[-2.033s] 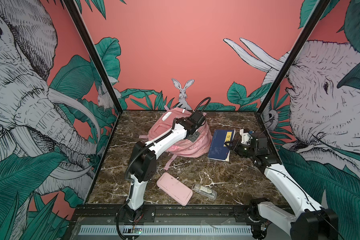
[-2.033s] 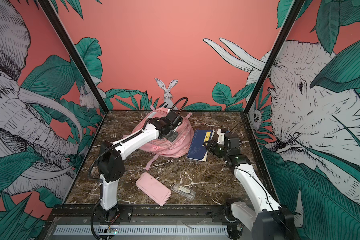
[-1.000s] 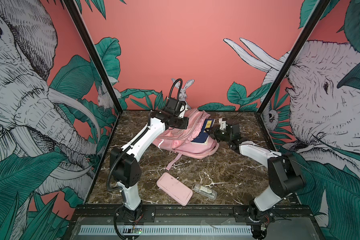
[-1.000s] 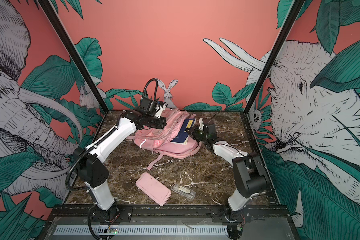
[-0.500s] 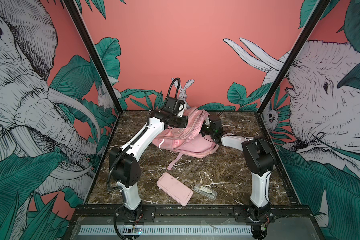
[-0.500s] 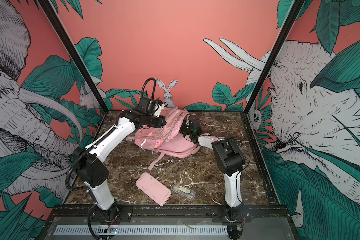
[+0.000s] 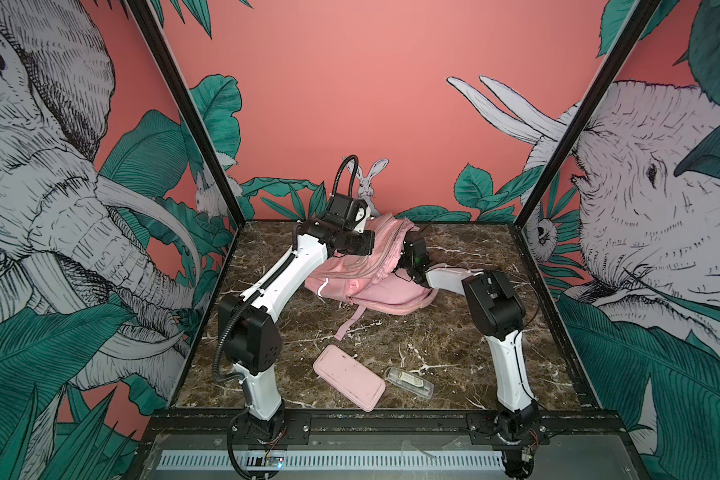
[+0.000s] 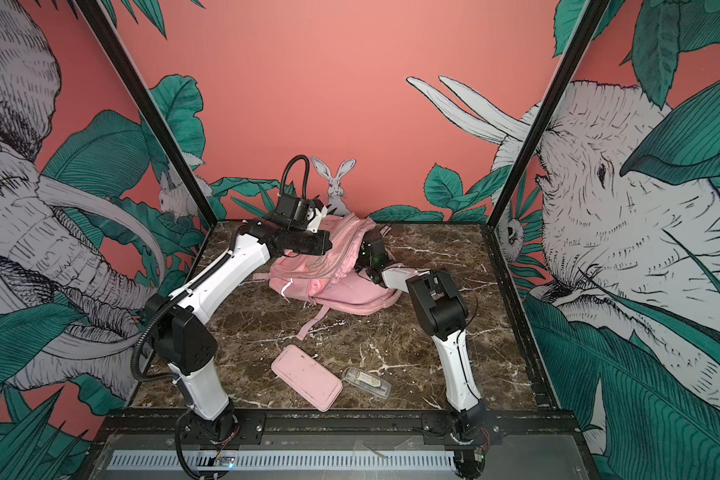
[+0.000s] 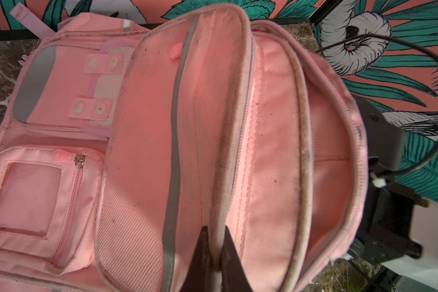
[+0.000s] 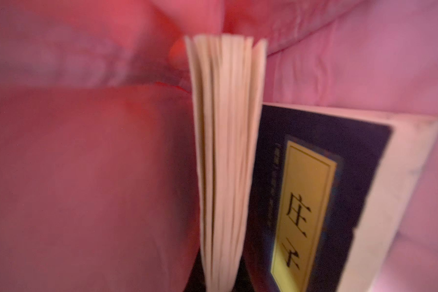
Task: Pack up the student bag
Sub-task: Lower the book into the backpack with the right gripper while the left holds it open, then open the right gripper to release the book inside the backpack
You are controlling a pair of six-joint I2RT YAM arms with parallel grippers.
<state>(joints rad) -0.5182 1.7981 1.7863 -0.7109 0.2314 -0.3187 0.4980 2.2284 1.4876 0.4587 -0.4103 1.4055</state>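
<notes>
Student bag (image 7: pixel 375 286) lies at the back of the bench (image 7: pixel 454 340), unzipped, with its mouth towards the right arm. Left pincer (image 9: pixel 215 242) is closed on a piped zipper rim of the bag. The fabric is pinched between the jaws and held up so the mouth gapes. In the left wrist view, open compartments sit to the right of the pinched rim, with pink lining and no contents visible from that angle.

Right pincer (image 10: pixel 221 283) is deep inside the bag and hidden by fabric in both top views; only its wrist shows at the mouth. Its own wrist view shows a dark blue book (image 10: pixel 311 177) with a yellow title label and pink lining all round. The page block runs down between the jaws, so the pincer looks clamped on the book. The view is blurry, so the grip isn't fully certain.

Progress, as a judgement: the book is in the bag but not let go. Left to do:
- Release the book and back the right arm out.
- Pack the pink pencil pouch (image 7: pixel 348 377) and the clear plastic case (image 7: pixel 409 381). They lie just beside each other on the bench, well apart from both pincers, near the arm bases.
- Probably zip the bag shut.

Roughly a third done.
</notes>
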